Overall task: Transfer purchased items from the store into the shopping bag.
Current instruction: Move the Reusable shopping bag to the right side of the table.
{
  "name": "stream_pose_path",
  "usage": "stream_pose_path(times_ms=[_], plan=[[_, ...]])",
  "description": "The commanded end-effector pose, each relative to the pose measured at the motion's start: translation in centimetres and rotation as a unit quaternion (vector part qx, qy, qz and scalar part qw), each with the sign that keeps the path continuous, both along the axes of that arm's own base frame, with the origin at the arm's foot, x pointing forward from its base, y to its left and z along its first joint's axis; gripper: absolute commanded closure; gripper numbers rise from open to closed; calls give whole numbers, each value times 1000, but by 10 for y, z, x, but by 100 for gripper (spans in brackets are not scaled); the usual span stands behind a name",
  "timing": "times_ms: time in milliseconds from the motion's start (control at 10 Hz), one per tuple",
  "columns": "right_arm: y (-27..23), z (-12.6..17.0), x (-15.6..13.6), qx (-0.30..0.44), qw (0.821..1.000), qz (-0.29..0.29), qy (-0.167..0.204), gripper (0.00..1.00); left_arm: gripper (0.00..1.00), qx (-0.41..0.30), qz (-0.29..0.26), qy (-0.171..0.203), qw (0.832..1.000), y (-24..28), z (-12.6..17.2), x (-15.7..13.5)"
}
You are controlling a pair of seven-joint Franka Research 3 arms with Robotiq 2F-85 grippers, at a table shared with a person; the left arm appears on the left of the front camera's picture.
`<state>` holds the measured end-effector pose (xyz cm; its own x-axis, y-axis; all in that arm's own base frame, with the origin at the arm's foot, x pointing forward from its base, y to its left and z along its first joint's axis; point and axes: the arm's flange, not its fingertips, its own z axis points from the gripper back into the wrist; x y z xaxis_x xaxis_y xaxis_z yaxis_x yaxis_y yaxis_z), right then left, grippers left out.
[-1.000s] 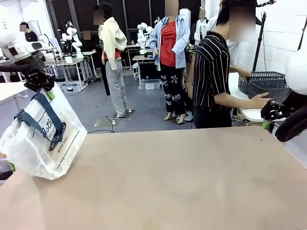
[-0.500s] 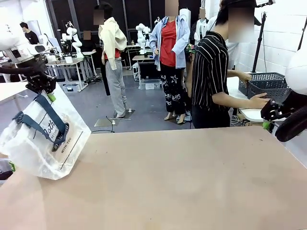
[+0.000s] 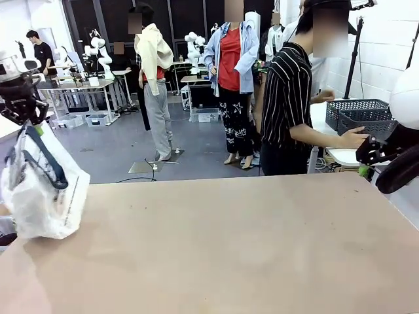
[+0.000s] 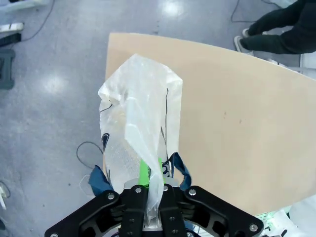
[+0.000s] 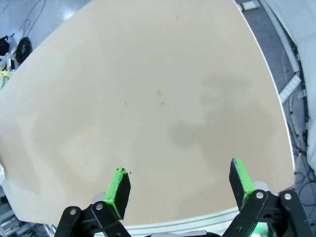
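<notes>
Shopping bag is hanging off my left gripper at the table's left edge, its bottom resting on the tabletop; I am clamping the jaws tight on its handle and bunched top, probably to stand it up for loading. Across the table the person is laying a hand on the dark baskets, and I cannot see any goods inside. I am keeping my right gripper spread wide and empty above bare tabletop.
</notes>
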<state>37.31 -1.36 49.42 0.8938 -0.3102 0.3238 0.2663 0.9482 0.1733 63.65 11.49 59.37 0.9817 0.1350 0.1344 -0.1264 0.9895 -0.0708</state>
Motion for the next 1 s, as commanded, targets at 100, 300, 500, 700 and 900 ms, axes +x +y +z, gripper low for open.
stream_pose_path(times_ms=[100, 300, 500, 700, 900], plan=[[-2, 2, 2, -10, 1000, 5, 6, 0, 100, -12, -2, 30, 999, 13, 14, 34], [-2, 2, 2, -10, 1000, 5, 6, 0, 100, -12, -6, 39, 999, 14, 10, 47], [-2, 2, 2, -10, 1000, 5, 6, 0, 91, -22, -5, 56, 998, 17, 8, 52], [-2, 2, 2, -10, 1000, 5, 6, 0, 59, -19, -9, 47, 999, 16, 10, 54], [-2, 2, 2, -10, 1000, 5, 6, 0, 21, -11, -14, 41, 999, 11, 14, 51]])
